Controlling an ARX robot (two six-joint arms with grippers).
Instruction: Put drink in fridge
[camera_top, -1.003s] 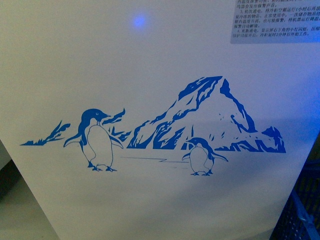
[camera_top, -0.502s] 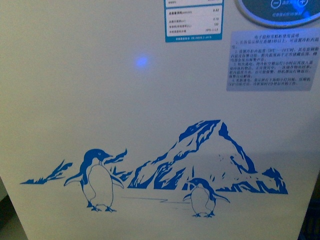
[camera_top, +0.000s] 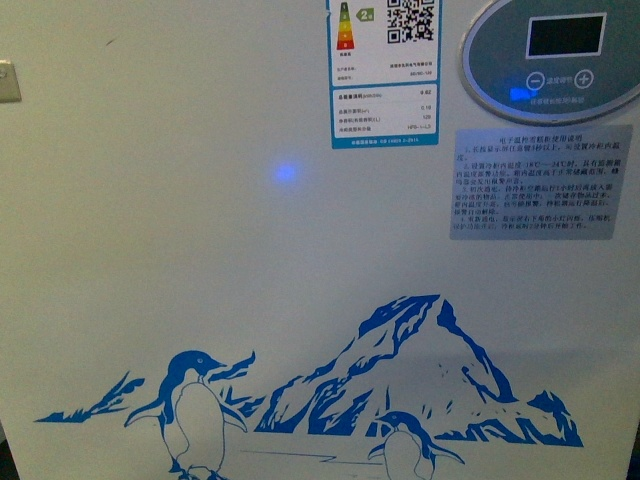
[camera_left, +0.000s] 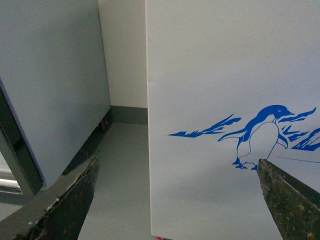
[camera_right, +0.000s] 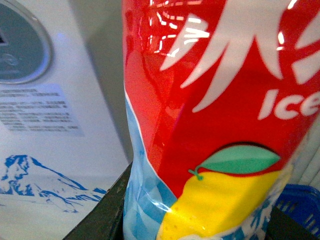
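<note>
The fridge (camera_top: 200, 250) fills the front view as a white wall with the blue penguin-and-mountain picture low down; its lids and baskets are out of view. No gripper shows there. In the left wrist view my left gripper (camera_left: 176, 162) is open and empty, close to the fridge's front (camera_left: 225, 65) near its corner. My right gripper (camera_right: 200, 220) is shut on the drink (camera_right: 215, 100), whose red label has white lettering and a yellow lemon with a green leaf. Its cap is out of view. The fridge's front (camera_right: 50, 145) stands beside it.
An oval control panel (camera_top: 550, 60), an energy label (camera_top: 385, 75) and an instruction sticker (camera_top: 545, 180) sit high on the fridge's front. A tall grey cabinet (camera_left: 50, 85) stands beside the fridge across a strip of grey floor (camera_left: 120, 175). A blue crate (camera_right: 300, 205) shows behind the drink.
The front view has risen along the fridge's front. The penguin picture slid down the frame, and the energy label and control panel came into view.
</note>
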